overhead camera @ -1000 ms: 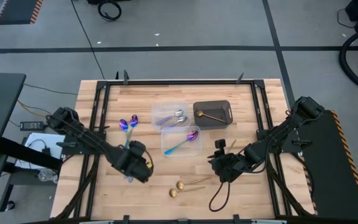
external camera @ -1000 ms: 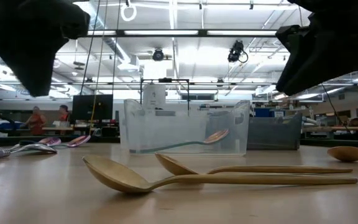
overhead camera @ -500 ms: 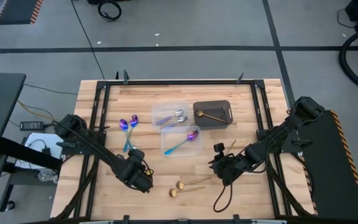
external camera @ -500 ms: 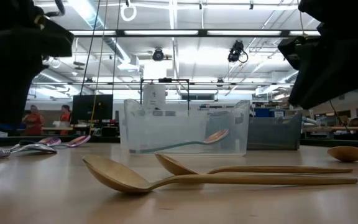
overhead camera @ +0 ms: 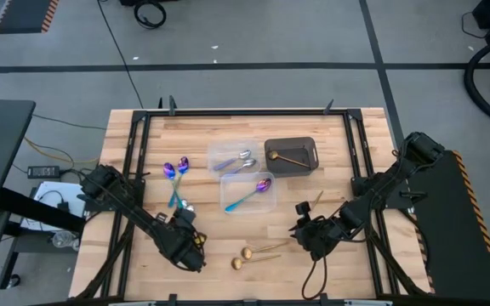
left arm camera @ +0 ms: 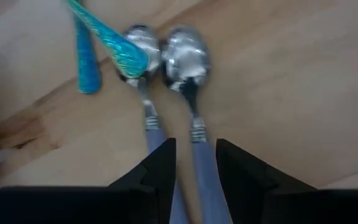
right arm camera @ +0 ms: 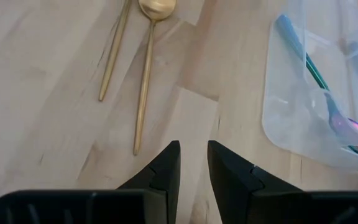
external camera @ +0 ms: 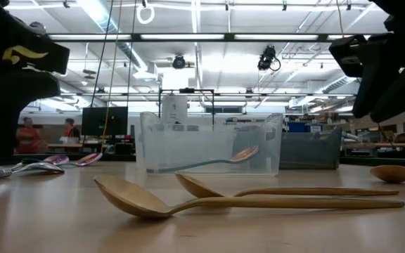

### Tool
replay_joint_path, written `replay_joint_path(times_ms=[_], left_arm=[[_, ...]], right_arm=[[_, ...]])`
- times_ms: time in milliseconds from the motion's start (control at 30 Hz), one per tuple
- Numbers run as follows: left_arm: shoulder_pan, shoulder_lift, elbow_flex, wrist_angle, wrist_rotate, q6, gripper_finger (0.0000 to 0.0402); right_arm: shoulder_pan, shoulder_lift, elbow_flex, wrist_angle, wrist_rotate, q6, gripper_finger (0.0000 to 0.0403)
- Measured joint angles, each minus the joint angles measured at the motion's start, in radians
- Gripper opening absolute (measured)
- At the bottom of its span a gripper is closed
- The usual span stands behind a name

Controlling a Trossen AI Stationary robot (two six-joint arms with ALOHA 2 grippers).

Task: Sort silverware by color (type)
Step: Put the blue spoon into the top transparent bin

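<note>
On the desk's left side I have the left gripper low over two silver spoons with pale blue handles, jaws parted and straddling one handle — nothing gripped yet. I judge this the pick step: settle lower, then close. Two gold spoons lie near the front edge. The right gripper hovers beside them, jaws slightly apart and empty, a clear tub ahead.

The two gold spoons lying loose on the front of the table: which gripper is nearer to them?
Right. The left gripper sits farther from the two gold spoons on their left; the right gripper is nearer, to their right and slightly behind.
</note>
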Motion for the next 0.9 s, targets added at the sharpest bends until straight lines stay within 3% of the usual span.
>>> replay_joint_path(times_ms=[367,667,900], left_arm=[[0.022,-0.008,-0.119,0.196,0.013,-0.031,0.0118],[0.033,-0.012,-0.126,0.220,0.048,-0.002,0.0045],[0.031,-0.010,-0.114,0.215,0.042,0.014,0.0044]], right_arm=[[0.014,0.000,0.000,0.010,-0.001,0.009,0.0091],[0.014,0.000,0.000,0.014,0.001,0.002,0.0091],[0.016,0.000,0.000,0.014,0.002,0.002,0.0091]])
